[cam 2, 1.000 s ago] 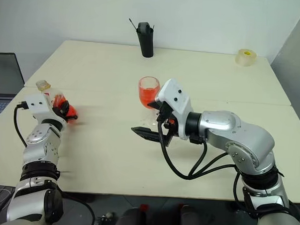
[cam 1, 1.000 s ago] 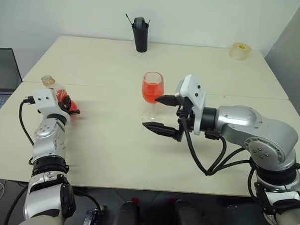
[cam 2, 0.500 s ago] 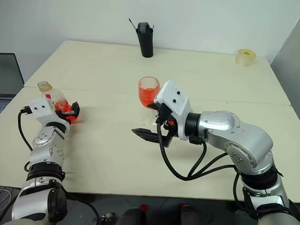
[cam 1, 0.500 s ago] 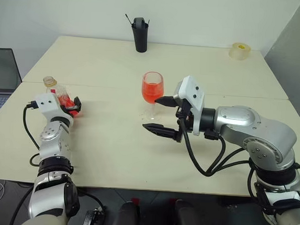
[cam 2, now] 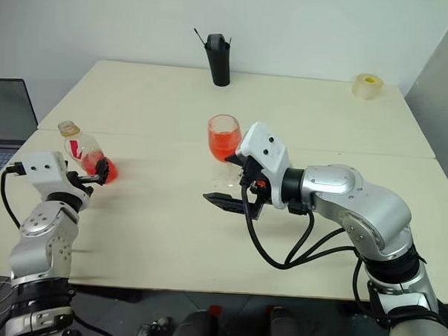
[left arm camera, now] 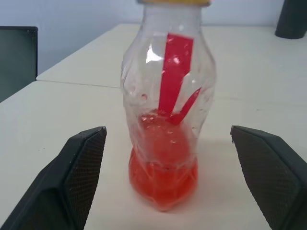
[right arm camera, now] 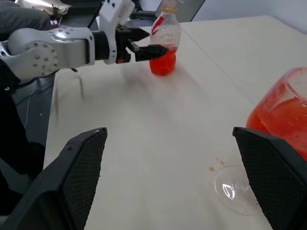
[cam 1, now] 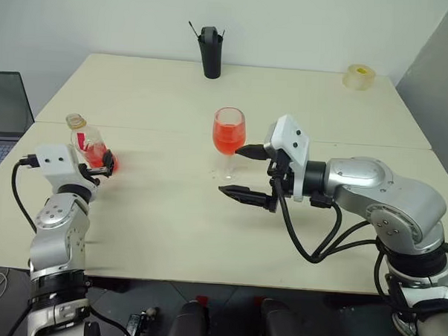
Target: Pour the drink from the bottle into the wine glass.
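Pouring looks done: wine glass point(cam 1: 228, 131) holds drink point(cam 1: 227, 140), bottle point(cam 1: 92, 145) stands on bench point(cam 1: 162, 225), both jaws wide open, empty.

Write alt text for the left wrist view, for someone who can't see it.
A clear plastic bottle stands upright on a pale table, with a little red drink in its bottom. The left pincer is open, and its two black fingers sit apart from the bottle on either side.
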Robot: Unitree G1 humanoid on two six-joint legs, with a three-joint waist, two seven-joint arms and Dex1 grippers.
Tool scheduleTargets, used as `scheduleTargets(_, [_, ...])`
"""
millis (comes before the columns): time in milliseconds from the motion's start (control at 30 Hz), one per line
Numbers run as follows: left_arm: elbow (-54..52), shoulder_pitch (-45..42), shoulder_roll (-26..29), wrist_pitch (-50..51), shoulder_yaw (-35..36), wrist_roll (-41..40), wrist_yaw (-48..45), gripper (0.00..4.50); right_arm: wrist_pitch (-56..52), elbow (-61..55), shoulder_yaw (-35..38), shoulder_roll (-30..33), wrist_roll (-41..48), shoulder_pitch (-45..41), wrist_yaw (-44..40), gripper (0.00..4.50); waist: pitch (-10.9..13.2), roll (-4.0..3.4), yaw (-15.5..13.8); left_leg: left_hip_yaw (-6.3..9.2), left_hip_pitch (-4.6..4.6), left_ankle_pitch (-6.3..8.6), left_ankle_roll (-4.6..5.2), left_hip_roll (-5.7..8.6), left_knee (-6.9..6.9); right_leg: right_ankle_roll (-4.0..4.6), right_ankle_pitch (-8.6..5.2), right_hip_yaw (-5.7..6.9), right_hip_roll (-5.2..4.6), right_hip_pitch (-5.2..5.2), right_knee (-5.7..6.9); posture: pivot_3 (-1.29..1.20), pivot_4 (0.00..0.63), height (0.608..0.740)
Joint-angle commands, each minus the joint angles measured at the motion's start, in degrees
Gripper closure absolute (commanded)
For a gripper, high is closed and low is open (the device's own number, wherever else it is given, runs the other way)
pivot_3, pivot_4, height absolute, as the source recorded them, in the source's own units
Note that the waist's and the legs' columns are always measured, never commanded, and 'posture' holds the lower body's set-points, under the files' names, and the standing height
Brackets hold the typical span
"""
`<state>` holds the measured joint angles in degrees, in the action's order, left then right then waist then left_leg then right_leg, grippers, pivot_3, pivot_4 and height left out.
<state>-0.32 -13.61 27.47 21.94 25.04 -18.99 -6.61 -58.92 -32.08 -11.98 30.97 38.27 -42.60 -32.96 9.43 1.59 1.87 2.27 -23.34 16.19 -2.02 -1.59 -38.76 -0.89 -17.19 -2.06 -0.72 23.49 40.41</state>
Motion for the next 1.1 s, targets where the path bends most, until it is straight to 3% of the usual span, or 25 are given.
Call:
scheduleTargets(33, [-11.47,4.74,3.56,7.15,2.65,-4.93,-4.21,0.04,1.92,-0.31,2.61,1.78,-0.53,0.01,-1.69,0.0,0.0,0.0,0.17,0.0,0.0,0.0,0.0,-0.02,0.01,0.0,0.0,-0.01,0.01,0.0,-0.01,0.0,0.15,0.74])
scheduleTargets(167, [-16.28,7.35,10.79,14.16,5.93,-13.67,-14.5,0.04,2.62,1.11,6.53,5.39,0.48,0.87,-4.48,0.0,0.01,-0.02,-0.03,0.03,0.02,0.0,0.0,-0.03,0.04,0.01,0.0,0.03,0.03,-0.02,-0.04,0.0,0.15,0.74])
scheduleTargets(233, [-16.63,8.35,17.4,12.93,3.63,-15.47,-26.48,0.04,2.62,1.97,8.9,7.01,1.5,1.26,-6.12,0.0,0.03,-0.03,-0.04,0.04,0.02,0.0,0.0,0.0,0.05,0.01,-0.01,0.08,0.07,-0.07,-0.1,0.0,0.15,0.74])
scheduleTargets(467, [-11.31,-1.87,30.18,12.09,-2.22,-21.72,-51.47,0.04,4.04,6.28,16.77,16.86,3.57,5.41,-15.21,0.0,0.1,-0.13,-0.31,-0.11,0.16,0.01,0.01,0.06,0.22,-0.02,-0.01,0.08,0.28,-0.28,-0.47,0.0,0.15,0.74])
scheduleTargets(767, [-5.93,-10.46,35.48,16.72,-2.98,-26.0,-62.3,0.04,7.75,11.72,25.35,23.69,4.95,6.22,-20.87,0.0,0.14,-0.17,0.66,-0.61,0.55,0.01,0.01,-0.08,0.68,0.02,-0.01,-0.25,0.56,-0.21,-0.43,0.0,0.15,0.74])
scheduleTargets(1100, [-2.4,-12.23,37.4,17.26,-3.38,-26.01,-68.22,0.04,11.01,15.04,25.63,25.47,4.33,6.83,-25.33,0.0,0.17,-0.21,0.41,-0.67,0.52,0.01,0.01,-0.12,0.66,0.01,-0.01,-0.25,0.57,-0.21,-0.44,0.0,0.15,0.74])
